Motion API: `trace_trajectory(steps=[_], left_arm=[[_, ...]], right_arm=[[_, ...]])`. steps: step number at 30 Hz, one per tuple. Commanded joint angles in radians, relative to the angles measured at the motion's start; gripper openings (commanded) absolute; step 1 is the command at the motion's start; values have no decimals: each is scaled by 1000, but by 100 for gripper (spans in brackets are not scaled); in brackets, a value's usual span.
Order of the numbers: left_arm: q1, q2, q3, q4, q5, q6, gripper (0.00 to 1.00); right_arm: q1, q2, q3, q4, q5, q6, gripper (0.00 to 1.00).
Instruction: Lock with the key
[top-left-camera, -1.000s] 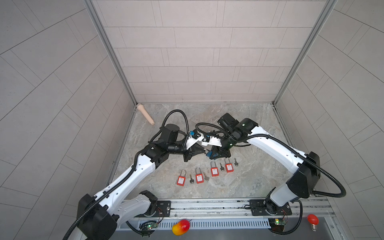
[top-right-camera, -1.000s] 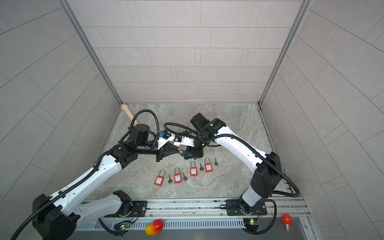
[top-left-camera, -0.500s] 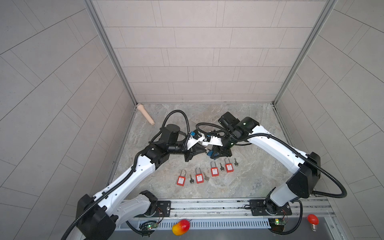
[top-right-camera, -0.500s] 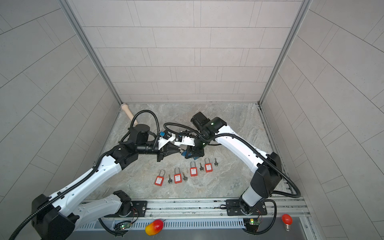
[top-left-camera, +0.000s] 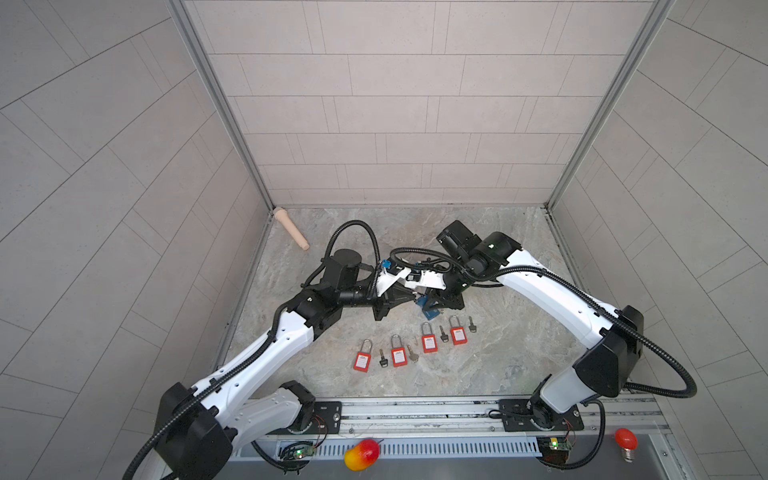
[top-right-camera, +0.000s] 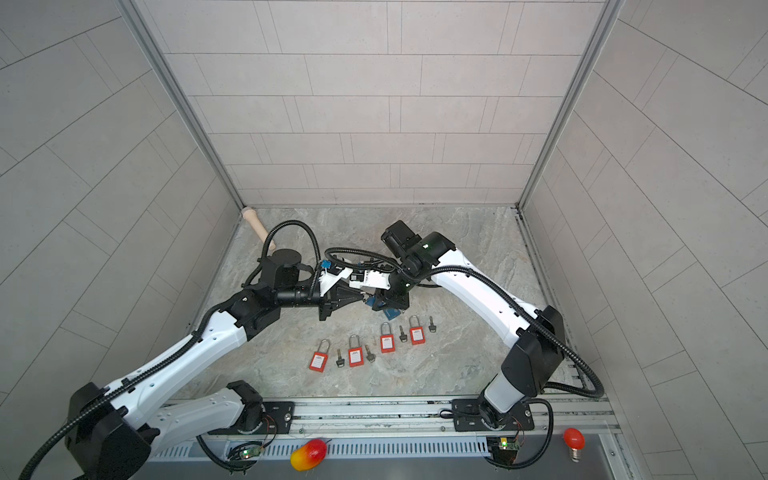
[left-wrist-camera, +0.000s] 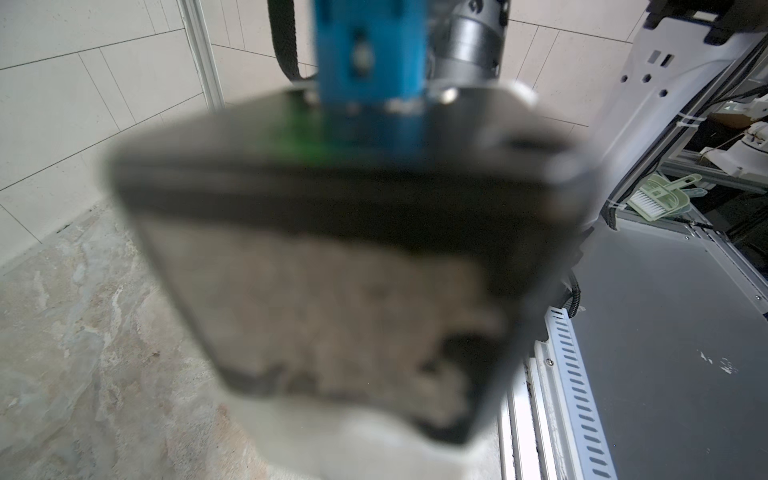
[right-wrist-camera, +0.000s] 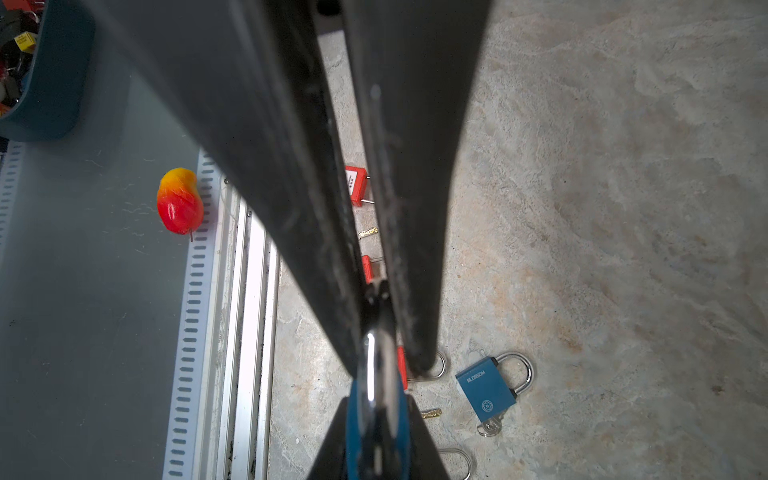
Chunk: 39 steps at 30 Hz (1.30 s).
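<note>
The right gripper (right-wrist-camera: 386, 361) is seen pressed almost together on a thin silvery piece, taken to be the key (right-wrist-camera: 372, 353). Its tip is aimed at a blue padlock (right-wrist-camera: 374, 440) held up just beyond the row of red padlocks (top-left-camera: 399, 356), on its wall side. The left gripper (top-left-camera: 411, 296) is clamped with its fingers held apart, apparently on that blue body, though the grip itself is not clearly shown. A missed insertion is judged the main risk: if the key is brought in tilted or off the keyway, it may be twisted in so thin a pinch, or dropped among the red padlocks and their loose keys (top-left-camera: 444, 333). If the turn is forced, the padlock may be rotated in the left jaws rather than locked. A second blue padlock (right-wrist-camera: 486, 390), laid on the table (top-left-camera: 498, 353) just beyond the same row, could be knocked if the right gripper is lowered. The keyway and the shackle's state are hidden by the right gripper itself. The left wrist view is mostly masked by a blurred dark mass (left-wrist-camera: 345, 249), and in both top views the meeting point is too crowded to be read.
</note>
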Motion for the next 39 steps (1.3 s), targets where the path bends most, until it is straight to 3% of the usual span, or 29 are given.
trace_trajectory(steps=[1,7,16,21,29,33,35,37,39], left_arm=[[-68,29,-28,53,76,-16,0],[-121,44,-61,37,18,55,0],[-158,44,-112,95,-29,57,0],[-160,76,-136,174,19,-10,0],[-163,89,-122,48,38,61,0],[-157,73,-115,70,2,28,0],[-150,48,-97,63,-46,20,0],[-116,25,-77,53,-50,20,0],[-74,12,-53,40,-23,11,0]], right_arm=[[24,-42,52,234,-180,15,0],[-10,9,153,183,-342,11,0],[-39,82,257,127,-449,-10,0],[-38,86,268,157,-408,-5,0],[-50,96,303,170,-368,15,0],[-50,110,295,143,-367,0,0],[-48,111,285,90,-345,-18,9],[-50,80,238,59,-294,-19,28],[-55,30,157,61,-259,-22,39]])
